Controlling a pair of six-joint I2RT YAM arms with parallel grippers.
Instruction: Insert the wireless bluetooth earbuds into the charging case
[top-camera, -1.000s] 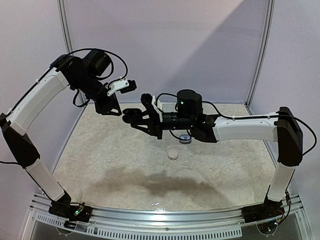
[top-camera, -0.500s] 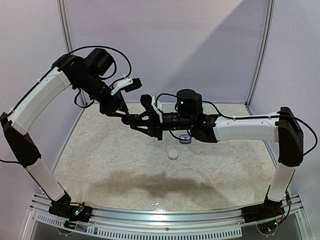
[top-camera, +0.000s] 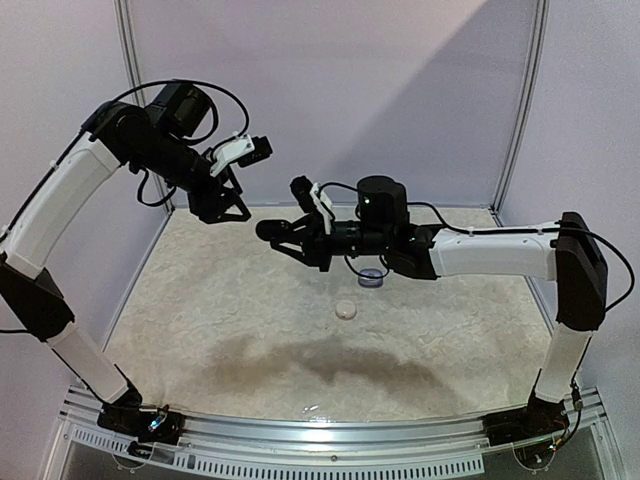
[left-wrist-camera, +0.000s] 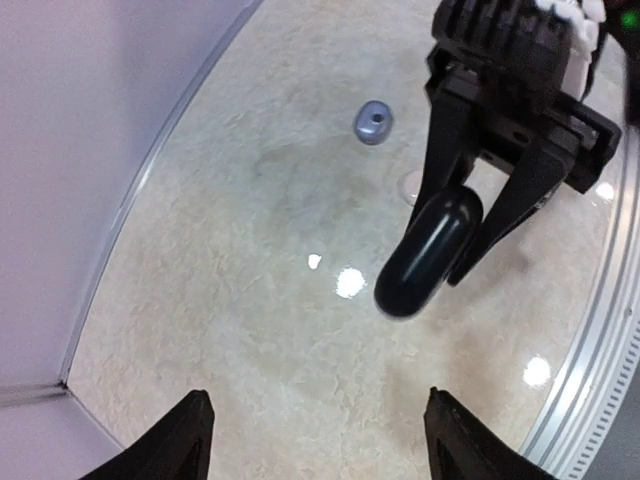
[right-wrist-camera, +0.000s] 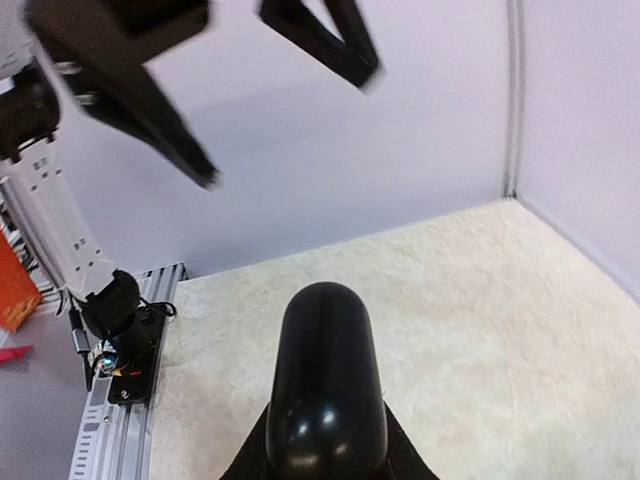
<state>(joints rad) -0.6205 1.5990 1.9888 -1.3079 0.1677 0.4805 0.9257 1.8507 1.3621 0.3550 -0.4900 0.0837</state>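
My right gripper (top-camera: 283, 236) is shut on the charging case (top-camera: 267, 230), a glossy black capsule held in the air above the table's far middle. The case (right-wrist-camera: 325, 385) takes up the lower middle of the right wrist view and hides the fingertips; its lid looks closed. In the left wrist view the case (left-wrist-camera: 428, 252) sticks out between the right fingers (left-wrist-camera: 448, 140). My left gripper (top-camera: 226, 207) hangs up and left of the case, open and holding nothing (left-wrist-camera: 325, 440). A small grey-blue tub and a whitish round disc lie on the table.
The beige table (top-camera: 220, 330) is closed in by lilac walls, with a metal rail (top-camera: 330, 435) along the near edge. The left fingers (right-wrist-camera: 150, 105) cross the top of the right wrist view.
The left gripper has let go of the black case, opened, and drawn back up. The right gripper still holds the case and has shifted slightly right.
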